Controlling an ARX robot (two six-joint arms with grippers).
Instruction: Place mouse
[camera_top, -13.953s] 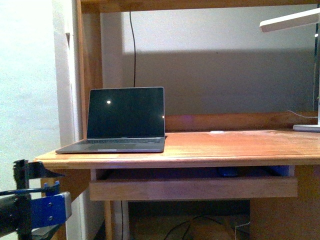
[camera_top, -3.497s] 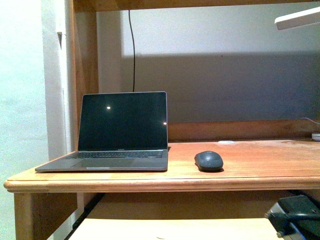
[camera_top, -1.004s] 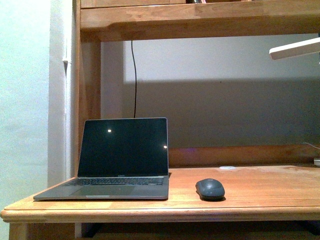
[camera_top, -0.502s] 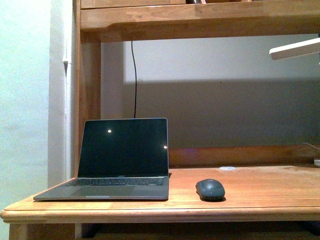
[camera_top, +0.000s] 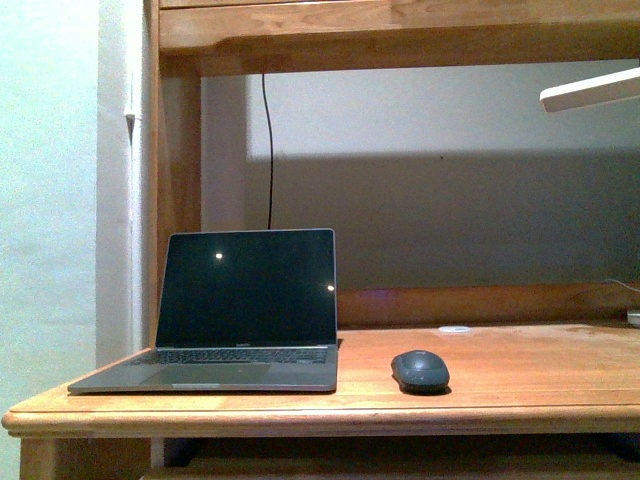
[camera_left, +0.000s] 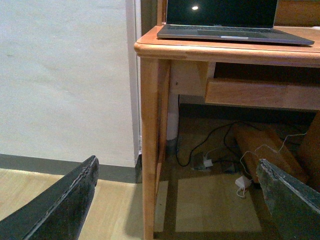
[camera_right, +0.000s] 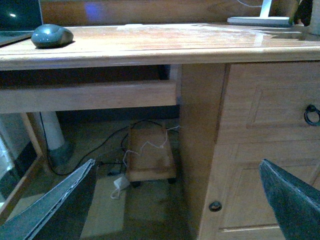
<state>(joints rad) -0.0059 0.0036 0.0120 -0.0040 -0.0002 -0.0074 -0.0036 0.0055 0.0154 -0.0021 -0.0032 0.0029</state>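
While mouse (camera_top: 420, 370) lies free, jaws low, agape.

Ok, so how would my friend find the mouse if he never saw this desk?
Look at the wooden desk and find the open laptop on its left side. Just right of it, not touching, sits the mouse. It's small, dark grey and dome-backed, unlike the flat white disc behind.

Both arms sit low; the left gripper's dark, worn fingers (camera_left: 60, 210) are spread wide apart, same for the right gripper's fingers (camera_right: 55, 210), nothing held.
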